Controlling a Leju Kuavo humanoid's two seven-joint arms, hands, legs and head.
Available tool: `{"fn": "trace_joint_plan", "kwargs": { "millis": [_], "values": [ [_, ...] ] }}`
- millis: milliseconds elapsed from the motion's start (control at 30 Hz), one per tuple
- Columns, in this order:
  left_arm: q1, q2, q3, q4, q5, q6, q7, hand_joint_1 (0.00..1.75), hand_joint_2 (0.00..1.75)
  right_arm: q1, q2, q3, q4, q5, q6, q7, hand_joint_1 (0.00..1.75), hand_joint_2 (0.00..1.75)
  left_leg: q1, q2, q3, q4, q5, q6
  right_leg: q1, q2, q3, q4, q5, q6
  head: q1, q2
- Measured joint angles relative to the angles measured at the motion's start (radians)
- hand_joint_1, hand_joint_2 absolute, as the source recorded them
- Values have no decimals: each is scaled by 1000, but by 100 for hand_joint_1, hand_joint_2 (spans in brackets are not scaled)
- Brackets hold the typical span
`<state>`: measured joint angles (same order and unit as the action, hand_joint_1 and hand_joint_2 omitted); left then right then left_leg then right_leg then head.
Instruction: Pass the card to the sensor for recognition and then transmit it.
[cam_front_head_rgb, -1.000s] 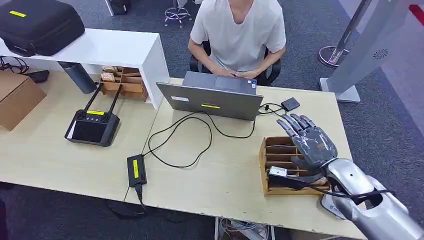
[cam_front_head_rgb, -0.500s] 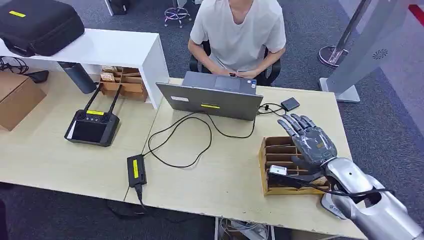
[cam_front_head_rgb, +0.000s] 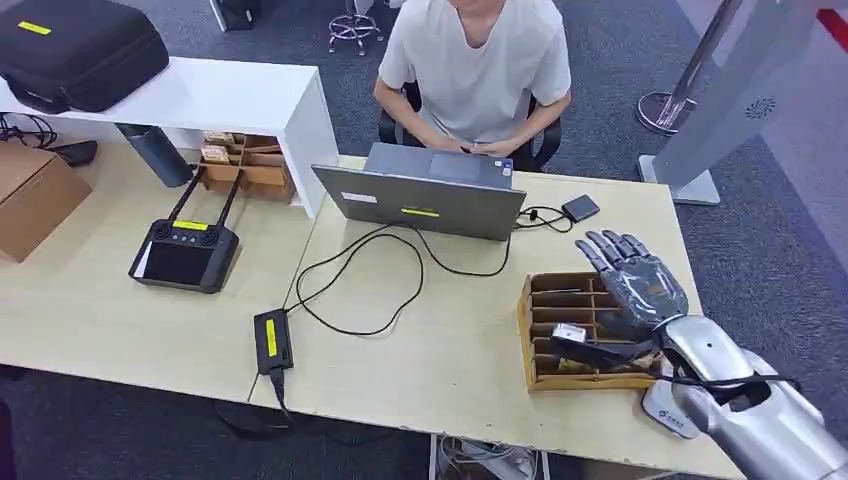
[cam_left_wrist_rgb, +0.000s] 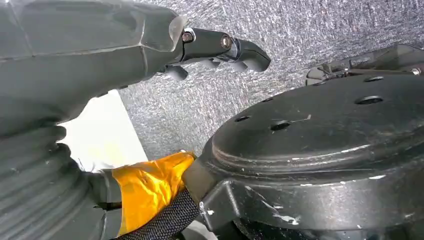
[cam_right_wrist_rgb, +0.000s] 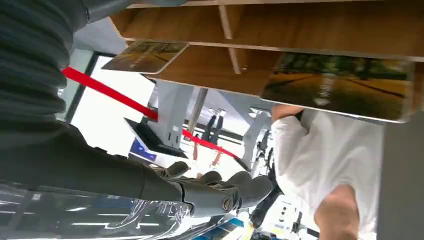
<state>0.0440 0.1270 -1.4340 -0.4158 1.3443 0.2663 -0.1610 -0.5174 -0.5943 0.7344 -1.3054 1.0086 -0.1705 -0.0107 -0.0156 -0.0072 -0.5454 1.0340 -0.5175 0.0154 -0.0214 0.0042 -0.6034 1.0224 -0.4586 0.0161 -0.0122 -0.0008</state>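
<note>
Cards (cam_right_wrist_rgb: 340, 87) stand in the slots of the wooden box (cam_front_head_rgb: 540, 340) on the desk (cam_front_head_rgb: 450, 350), and I see two of them in the right wrist view, each with a green and yellow picture on its face. My right hand (cam_front_head_rgb: 640, 285) hovers over the far right part of this box, palm down. Its fingers (cam_front_head_rgb: 605, 248) are stretched and spread apart, pointing away from me toward the small black sensor (cam_front_head_rgb: 580, 208), which lies on the desk a little beyond the fingertips, not touching them. The hand holds nothing; no card is between the thumb and the fingers. A small white tag (cam_front_head_rgb: 568, 332) sits on the black part attached to my wrist, just behind the thumb side of the hand.

My left hand (cam_left_wrist_rgb: 215, 50) hangs down over the grey carpet, and its fingers look loosely extended with nothing in them.

Beyond the sensor, to the left of my fingertips, an open laptop (cam_front_head_rgb: 420, 200) stands on the desk, and a person in a white shirt (cam_front_head_rgb: 475, 60) sits behind it with hands on the keyboard. A black cable (cam_front_head_rgb: 360, 290) makes a loop on the desk from the laptop to a power brick (cam_front_head_rgb: 272, 340).
</note>
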Motion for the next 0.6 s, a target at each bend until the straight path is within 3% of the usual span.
{"fn": "trace_joint_plan", "kwargs": {
  "millis": [600],
  "values": [
    [0,0,0,0,17,6,0,0,175,-3,-12,-51,73,29,-6,18,0,175,0,0,0,0,0,0,0,0,0,0,0,0,0,0]
  ]
}}
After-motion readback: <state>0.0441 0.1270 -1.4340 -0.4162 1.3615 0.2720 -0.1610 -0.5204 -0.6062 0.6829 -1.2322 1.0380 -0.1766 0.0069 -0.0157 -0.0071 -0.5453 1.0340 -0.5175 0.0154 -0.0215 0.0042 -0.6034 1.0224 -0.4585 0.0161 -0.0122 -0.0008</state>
